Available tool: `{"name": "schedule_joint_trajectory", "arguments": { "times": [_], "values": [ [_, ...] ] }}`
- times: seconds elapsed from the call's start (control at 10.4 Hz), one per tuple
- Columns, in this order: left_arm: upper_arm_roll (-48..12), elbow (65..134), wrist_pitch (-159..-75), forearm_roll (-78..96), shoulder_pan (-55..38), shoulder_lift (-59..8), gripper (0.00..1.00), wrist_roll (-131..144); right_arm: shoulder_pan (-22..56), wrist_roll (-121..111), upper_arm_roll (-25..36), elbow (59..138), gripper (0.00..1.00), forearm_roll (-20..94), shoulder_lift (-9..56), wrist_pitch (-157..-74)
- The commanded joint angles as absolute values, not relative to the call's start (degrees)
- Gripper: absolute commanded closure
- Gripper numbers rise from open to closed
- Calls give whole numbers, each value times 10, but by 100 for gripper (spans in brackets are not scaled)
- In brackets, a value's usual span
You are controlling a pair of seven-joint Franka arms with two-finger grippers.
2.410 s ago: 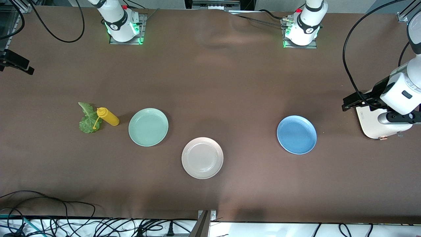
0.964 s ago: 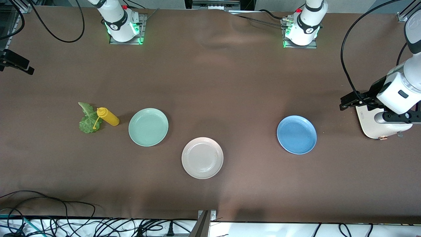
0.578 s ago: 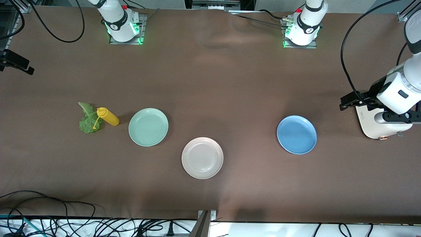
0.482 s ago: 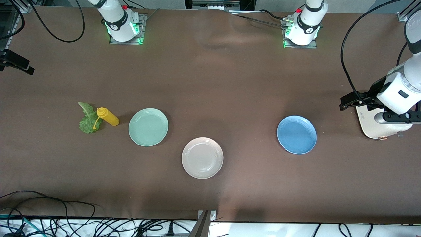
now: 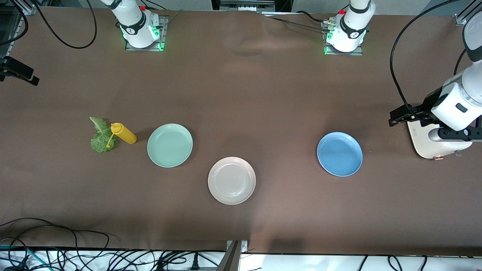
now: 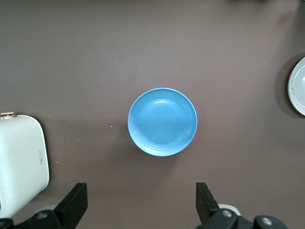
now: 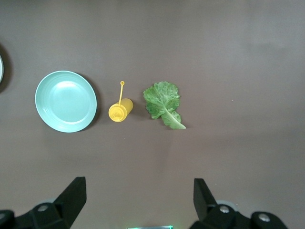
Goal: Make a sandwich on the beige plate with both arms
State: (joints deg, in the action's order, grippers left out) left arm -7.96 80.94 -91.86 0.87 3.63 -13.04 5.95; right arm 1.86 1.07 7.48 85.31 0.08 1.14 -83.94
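Observation:
The beige plate lies empty, nearest the front camera; its edge shows in the left wrist view. No toast and no sandwich are in view. A green lettuce leaf lies on the table toward the right arm's end, also in the right wrist view. My left gripper is open and empty, high over the table by the blue plate. My right gripper is open and empty, high over the table by the lettuce. Both grippers show in the front view; the arms' bases do too.
A yellow squeeze bottle lies beside the lettuce. A mint-green plate and the blue plate lie empty. A white toaster stands at the left arm's end, with my left arm over it.
My left arm over the toaster shifted slightly toward the bases about two seconds ago. Nothing else has moved.

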Motion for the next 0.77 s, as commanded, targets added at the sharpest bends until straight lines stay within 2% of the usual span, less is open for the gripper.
{"name": "schedule_joint_trajectory", "arguments": {
  "times": [0.0, 0.67],
  "values": [
    [-76, 809, -912, 22, 35, -127, 0, 53, 20, 8, 76, 846, 0, -3, 8, -829],
    [-76, 809, -912, 18, 34, -127, 0, 53, 20, 8, 75, 846, 0, -4, 8, -828]
  ]
}}
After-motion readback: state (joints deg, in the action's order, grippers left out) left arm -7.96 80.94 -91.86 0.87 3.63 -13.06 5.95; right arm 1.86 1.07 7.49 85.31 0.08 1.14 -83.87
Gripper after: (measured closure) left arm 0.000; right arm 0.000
